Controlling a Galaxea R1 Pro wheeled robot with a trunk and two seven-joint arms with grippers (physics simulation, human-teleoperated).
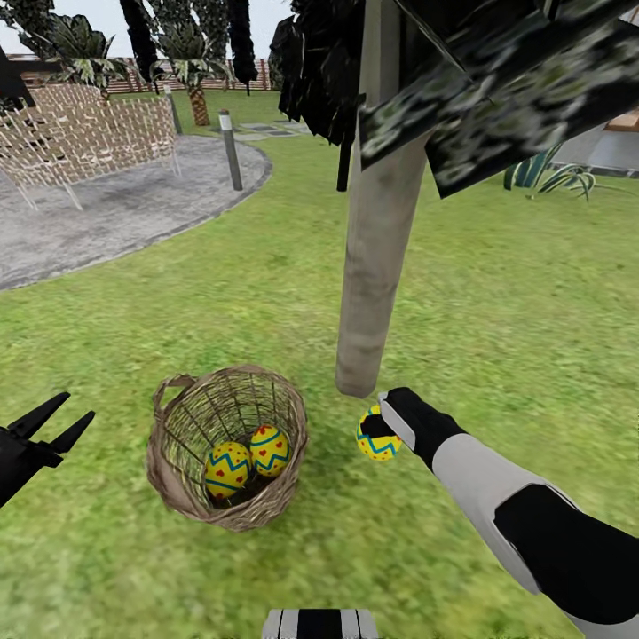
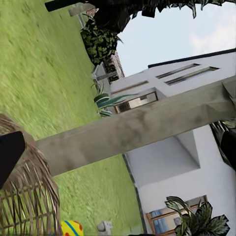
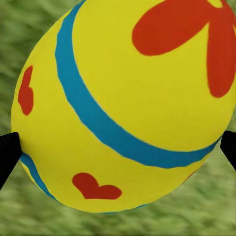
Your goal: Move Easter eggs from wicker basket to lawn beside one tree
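At the far left the left gripper (image 1: 62, 424) hung idle over the lawn (image 1: 497, 293) with its fingers spread apart and nothing between them, apparently kept clear of the work. Just to its right the wicker basket (image 1: 169, 479) sat tilted on the grass with two Easter eggs (image 1: 227, 470) lying side by side inside, so that part of the job looked unfinished. Further right, near the foot of the tree (image 1: 377, 257), the right gripper (image 1: 383, 428) was clamped on the third egg (image 1: 376, 438), held low near the grass, seemingly ready to be set down beside the trunk.
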